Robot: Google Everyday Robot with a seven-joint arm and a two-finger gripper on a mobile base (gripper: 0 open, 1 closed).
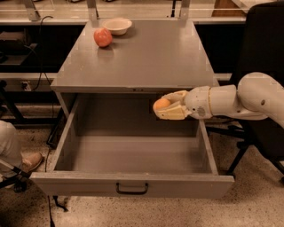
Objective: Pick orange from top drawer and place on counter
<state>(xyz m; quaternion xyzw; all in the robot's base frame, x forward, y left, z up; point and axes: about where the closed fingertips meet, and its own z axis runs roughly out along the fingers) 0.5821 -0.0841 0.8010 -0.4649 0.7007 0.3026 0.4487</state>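
Flat grey metal counter (146,57): bears reddish apple-like fruit (103,37) and pale bowl (117,25). Wide grey top drawer (133,184): open. Small pale orange (162,103): clamped in cream two-finger gripper (159,109), airborne over drawer, just below counter edge. Pick done; placing outstanding.

you only see part of the orange (161,103): the pale fingers of the tool (162,111), which hangs over the open top drawer (133,184) just below the front edge of the table (146,62), close around it and cover its lower side. the arm (248,95) runs off the right edge. the shelf posts (92,9) are cut by the top edge, a person's leg (8,146) and shoe (31,162) by the left.
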